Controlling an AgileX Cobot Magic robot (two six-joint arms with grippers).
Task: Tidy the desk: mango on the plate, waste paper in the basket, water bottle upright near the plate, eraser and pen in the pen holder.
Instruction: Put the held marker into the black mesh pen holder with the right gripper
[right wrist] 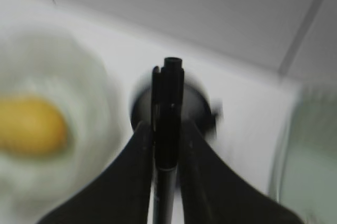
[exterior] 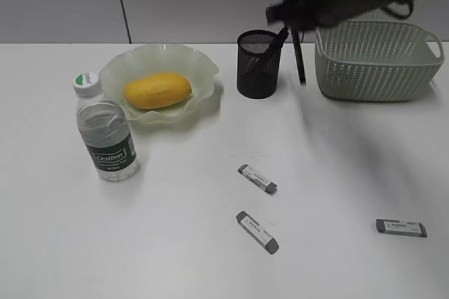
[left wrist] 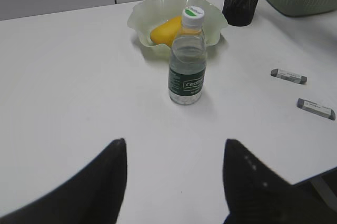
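My right gripper is shut on a black pen that hangs down just right of the black mesh pen holder. In the right wrist view the jaws clamp the pen above the holder. Another dark pen leans inside the holder. The mango lies on the green plate. The water bottle stands upright left of the plate. Three grey erasers lie on the desk. My left gripper is open and empty, well short of the bottle. No waste paper shows.
The green basket stands at the back right, close to the pen holder, and my right arm blurs across its far rim. A grey wall runs behind the desk. In the left wrist view the desk's edge shows at the lower right.
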